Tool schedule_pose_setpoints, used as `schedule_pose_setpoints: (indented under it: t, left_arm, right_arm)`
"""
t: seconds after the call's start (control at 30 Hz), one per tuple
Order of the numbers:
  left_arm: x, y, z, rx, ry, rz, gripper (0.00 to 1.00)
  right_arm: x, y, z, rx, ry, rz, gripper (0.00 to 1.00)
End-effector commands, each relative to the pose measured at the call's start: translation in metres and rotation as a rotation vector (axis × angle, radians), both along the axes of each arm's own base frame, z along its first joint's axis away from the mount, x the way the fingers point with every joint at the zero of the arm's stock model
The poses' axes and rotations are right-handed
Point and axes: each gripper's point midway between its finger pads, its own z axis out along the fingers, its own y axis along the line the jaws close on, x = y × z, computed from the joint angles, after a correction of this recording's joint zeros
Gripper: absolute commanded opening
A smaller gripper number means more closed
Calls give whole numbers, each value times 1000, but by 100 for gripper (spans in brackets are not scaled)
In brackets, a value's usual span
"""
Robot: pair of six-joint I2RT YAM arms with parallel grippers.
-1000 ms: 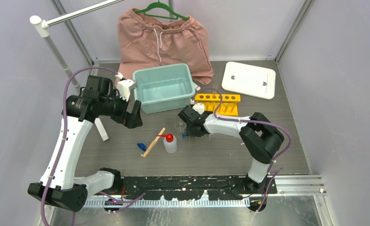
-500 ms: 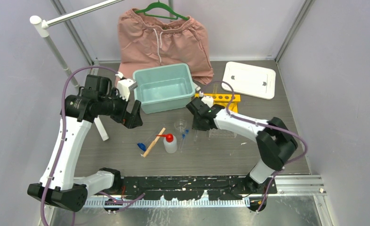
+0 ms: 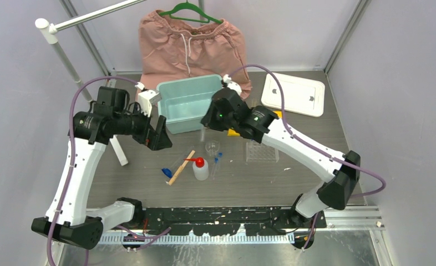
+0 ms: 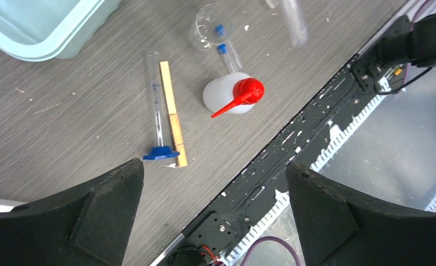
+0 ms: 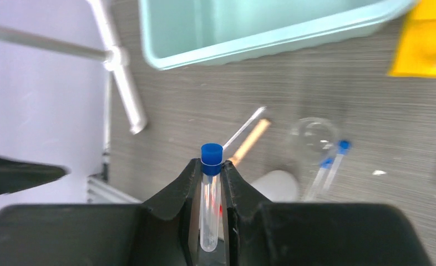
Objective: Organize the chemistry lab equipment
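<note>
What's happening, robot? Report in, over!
Left hand open, empty, hovering. Right hand shut on a blue-capped tube, held off the table. Teal bin close by, over.

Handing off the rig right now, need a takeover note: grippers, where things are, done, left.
Left gripper: open, empty, above the table.
Right gripper: fingers shut on a blue-capped tube, in the air near the teal bin.
Loose on the table: two blue-capped tubes, beaker, squeeze bottle, wooden stick, blue-footed cylinder.
Done: clear tubes in the yellow rack; clear rack shows no tubes.
Left: place the held tube, then the rest.
</note>
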Motion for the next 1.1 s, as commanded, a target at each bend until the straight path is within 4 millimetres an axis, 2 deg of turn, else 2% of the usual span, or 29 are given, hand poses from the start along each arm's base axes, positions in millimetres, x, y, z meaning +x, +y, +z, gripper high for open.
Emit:
schedule_pose_setpoints:
  t: [0.0, 0.13, 0.3, 0.53, 0.73, 0.87, 1.07]
  left_arm:
    - [-9, -15, 20, -110, -33, -41, 99]
    - [-14, -27, 19, -190, 49, -43, 94]
    - [-12, -32, 8, -224, 98, -28, 87]
    - [-7, -35, 0, -235, 119, -26, 80]
    - [-3, -39, -9, -254, 168, -16, 65]
    - [-1, -40, -7, -258, 159, -17, 57]
    - [0, -40, -10, -251, 160, -19, 36]
  right_arm:
    - [-9, 53, 42, 129, -28, 78, 1]
    - [-13, 87, 56, 196, -29, 121, 1]
    - [-18, 113, 65, 240, -27, 152, 1]
    - [-19, 122, 70, 275, -27, 149, 1]
    - [-22, 127, 69, 289, -17, 159, 1]
    - [-22, 128, 69, 294, -14, 162, 1]
    - [-24, 129, 67, 315, -4, 158, 1]
